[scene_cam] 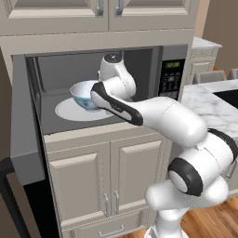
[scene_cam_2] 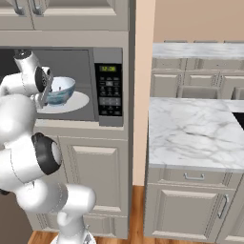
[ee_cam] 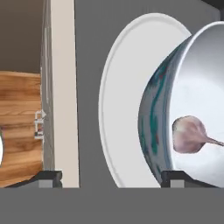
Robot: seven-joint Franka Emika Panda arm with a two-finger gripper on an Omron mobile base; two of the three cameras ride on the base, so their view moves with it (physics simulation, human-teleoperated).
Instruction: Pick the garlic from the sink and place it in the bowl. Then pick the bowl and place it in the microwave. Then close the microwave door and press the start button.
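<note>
Nearest the hand camera, the gripper (ee_cam: 107,177) has its two dark fingertips (ee_cam: 46,176) spread wide and grasping nothing; one tip sits low beside the outer wall of the bowl (ee_cam: 153,127), the other well off to the side near the cabinet edge. The bowl, blue-green outside and white inside, rests on the flat white plate (ee_cam: 118,87) inside the microwave (scene_cam: 174,69). The garlic (ee_cam: 188,134), a small pale bulb tinged pink (its pointed tip aimed away from the hand), lies inside the bowl.

From the left base camera, the white arm reaches into the open cavity, with the hand close against the bowl's (scene_cam: 85,94) side. The microwave door (scene_cam: 23,125) hangs open at the far left, and the black keypad (scene_cam: 169,81) sits at the right.

The placing step looks finished, so the risks lie in backing out. A fingertip beside the rim could catch the bowl and drag or tip it, spilling the garlic. The wrist may also clip the cavity's frame. Closing the door too soon, before the arm is clear, would trap it.
</note>
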